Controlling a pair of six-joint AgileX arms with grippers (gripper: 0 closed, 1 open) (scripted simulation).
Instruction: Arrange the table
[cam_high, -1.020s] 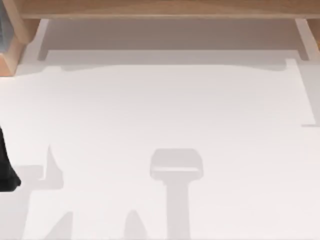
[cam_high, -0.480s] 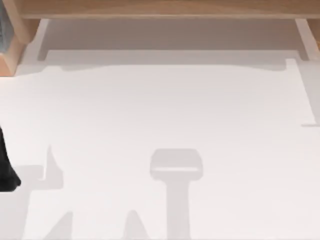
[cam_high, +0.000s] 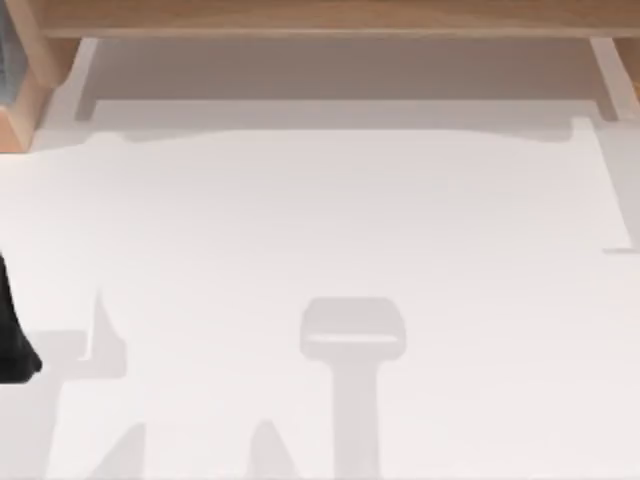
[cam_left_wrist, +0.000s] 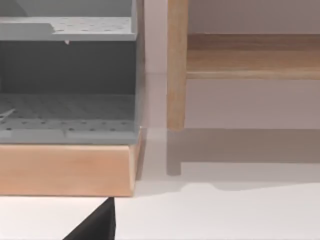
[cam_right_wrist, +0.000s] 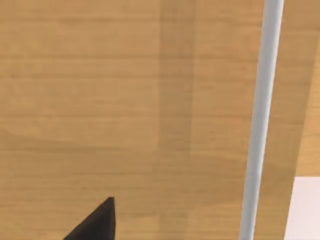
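White desk (cam_high: 330, 220), bare across the top view, wood framing (cam_high: 320, 18) at twelve o'clock.
Left arm (cam_high: 12, 335) sits at nine o'clock; I cannot tell how either arm's jaws stand. Risk: swinging blind could clip the grey shelf unit (cam_left_wrist: 67, 75) nearby.
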